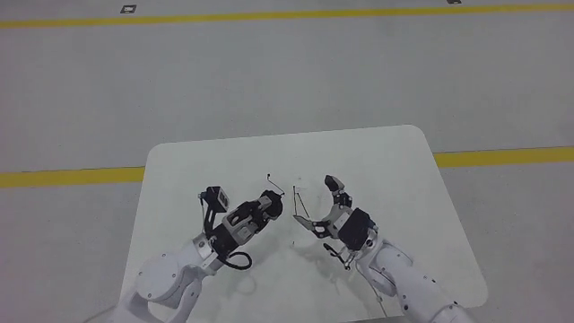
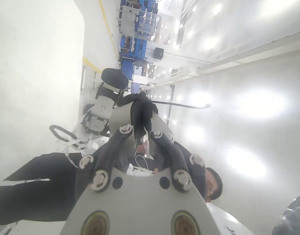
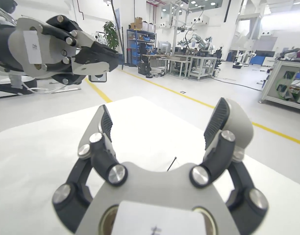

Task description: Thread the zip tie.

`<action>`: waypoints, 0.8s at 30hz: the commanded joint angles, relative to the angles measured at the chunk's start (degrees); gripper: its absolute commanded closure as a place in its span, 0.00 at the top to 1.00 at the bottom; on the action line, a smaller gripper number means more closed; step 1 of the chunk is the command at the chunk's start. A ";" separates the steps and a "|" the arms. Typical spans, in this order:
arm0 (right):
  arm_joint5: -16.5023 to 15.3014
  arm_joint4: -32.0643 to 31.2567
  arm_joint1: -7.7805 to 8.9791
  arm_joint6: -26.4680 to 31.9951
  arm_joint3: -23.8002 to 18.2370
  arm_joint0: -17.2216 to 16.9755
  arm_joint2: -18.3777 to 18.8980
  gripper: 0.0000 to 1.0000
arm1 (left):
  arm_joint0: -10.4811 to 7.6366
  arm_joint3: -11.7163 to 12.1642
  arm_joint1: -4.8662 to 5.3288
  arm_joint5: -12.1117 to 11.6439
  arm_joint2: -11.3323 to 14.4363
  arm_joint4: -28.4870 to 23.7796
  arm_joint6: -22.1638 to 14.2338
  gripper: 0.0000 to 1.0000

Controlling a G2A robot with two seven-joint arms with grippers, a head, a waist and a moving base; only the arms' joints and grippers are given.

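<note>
We see the left gripper [image 2: 142,103] clenched on a thin, stiff black zip tie [image 2: 181,105], held above the white round-cornered table [image 1: 386,161]. The right wrist view shows the right gripper [image 3: 164,121] released, ribbed pads [image 3: 215,121] spread apart.

the white table [image 1: 395,161] looks matt and smooth; the pale floor [image 1: 269,81] around it has a faint sheen and a painted yellow line [image 1: 269,15]. the zip tie [image 3: 117,20] is thin, smooth black plastic. the left gripper [image 3: 114,61] holding it has a matt grey shell and dark tips. the right gripper [image 3: 164,116] has black ribbed pads [image 3: 107,123] that look rubbery, matt pale grey fingers [image 3: 238,121], matt black links [image 3: 101,152], shiny bare-metal bolts [image 3: 117,173] and a white paper-like label [image 3: 155,221].
</note>
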 commanded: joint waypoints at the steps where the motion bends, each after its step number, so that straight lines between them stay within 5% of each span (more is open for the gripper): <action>1: -0.05 -0.58 -0.10 -0.22 0.00 -0.20 -0.26 1.00 | -0.06 0.03 -0.01 0.26 0.10 -0.94 -0.13 0.00; 11: 1.14 -1.03 -0.21 0.92 -0.17 -0.15 -0.14 1.00 | -0.07 0.28 -0.05 0.40 0.41 -1.44 0.17 0.00; 19: 6.26 -6.40 -0.89 -6.18 0.92 -0.12 -1.22 1.00 | 0.82 0.88 -0.48 0.08 1.28 -14.36 0.15 0.00; 24: 7.94 -7.26 -1.47 -9.18 2.22 0.41 -2.05 1.00 | 1.09 0.87 -0.41 0.18 0.93 -17.42 -0.15 0.00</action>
